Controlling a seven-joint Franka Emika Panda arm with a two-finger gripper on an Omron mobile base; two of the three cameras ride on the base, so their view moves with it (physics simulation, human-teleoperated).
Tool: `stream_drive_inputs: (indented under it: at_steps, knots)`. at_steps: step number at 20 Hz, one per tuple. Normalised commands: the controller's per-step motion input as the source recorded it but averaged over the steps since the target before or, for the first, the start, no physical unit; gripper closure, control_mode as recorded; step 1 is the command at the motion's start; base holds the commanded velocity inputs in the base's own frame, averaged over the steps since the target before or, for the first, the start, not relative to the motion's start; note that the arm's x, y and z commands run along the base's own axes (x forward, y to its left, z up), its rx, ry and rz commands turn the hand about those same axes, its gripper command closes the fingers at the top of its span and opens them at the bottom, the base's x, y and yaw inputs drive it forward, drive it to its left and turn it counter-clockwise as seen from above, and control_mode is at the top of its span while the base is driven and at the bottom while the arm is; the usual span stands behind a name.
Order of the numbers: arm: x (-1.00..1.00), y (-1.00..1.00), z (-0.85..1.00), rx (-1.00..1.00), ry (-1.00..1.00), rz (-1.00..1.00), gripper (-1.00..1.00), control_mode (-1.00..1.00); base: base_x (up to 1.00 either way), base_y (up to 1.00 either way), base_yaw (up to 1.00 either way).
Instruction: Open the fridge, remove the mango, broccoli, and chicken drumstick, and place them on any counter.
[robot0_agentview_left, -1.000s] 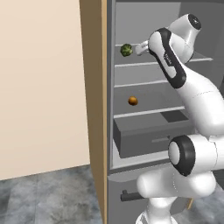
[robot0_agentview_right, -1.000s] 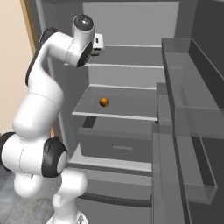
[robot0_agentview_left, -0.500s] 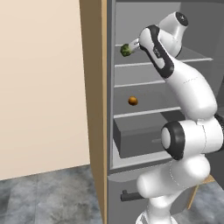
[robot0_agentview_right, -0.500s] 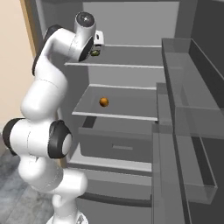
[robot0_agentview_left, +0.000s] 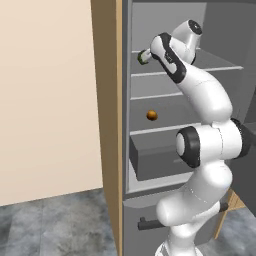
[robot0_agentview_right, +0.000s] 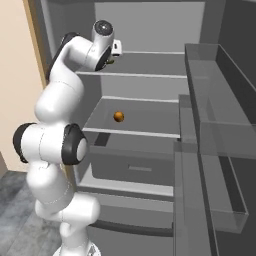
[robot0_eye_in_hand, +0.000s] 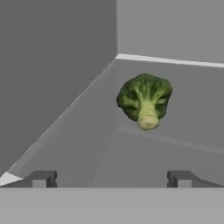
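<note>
Left base view: the fridge (robot0_agentview_left: 165, 150) stands open, its grey inside framed by a tan wood side panel (robot0_agentview_left: 106, 125) on the left. The white arm rises from the lower right and reaches up to an upper shelf (robot0_agentview_left: 150, 74). A small dark green shape, the broccoli (robot0_agentview_left: 144, 57), sits at the left end of that shelf, right at the tip of the arm. The pincer itself is too small here to make out clearly. One shelf lower, the round orange mango (robot0_agentview_left: 152, 115) rests alone, well apart from the arm. Below it is a closed grey drawer (robot0_agentview_left: 155, 159).

Right base view: the arm climbs from the lower left to the same upper shelf (robot0_agentview_right: 150, 75). A sliver of green, probably the broccoli (robot0_agentview_right: 109, 62), shows just beside the hand. The mango (robot0_agentview_right: 118, 116) lies on the middle shelf. The open fridge door (robot0_agentview_right: 210, 150) with its clear bins stands on the right.

Hand view: the broccoli (robot0_eye_in_hand: 145, 101) lies ahead on the grey shelf, stem end turned toward the camera, close to the back corner of the fridge. The pincer (robot0_eye_in_hand: 111, 178) is spread wide, its two dark fingertips (robot0_eye_in_hand: 42, 178) far apart, with the broccoli beyond them and not touched.
</note>
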Motion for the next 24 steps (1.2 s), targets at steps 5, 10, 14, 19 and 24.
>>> stream_drive_inputs:
  at_steps: [5, 10, 14, 19, 24]
  knots:
    - [0.78, 0.00, 0.00, 0.00, 0.00, 0.02, -1.00, -1.00, 0.00, 0.00, 0.00]
    - [0.61, 0.00, -0.01, 0.00, 0.03, 0.01, -1.00, -1.00, 0.00, 0.00, 0.00]
    - [0.44, 0.00, -0.17, 0.00, 0.12, 0.00, -1.00, -1.00, 0.00, 0.00, 0.00]
    - [0.39, 0.01, -0.32, 0.00, 0.10, 0.01, -1.00, -1.00, 0.00, 0.00, 0.00]
    - [0.15, 0.19, -0.34, -0.03, 0.04, 0.04, 1.00, -1.00, 0.00, 0.00, 0.00]
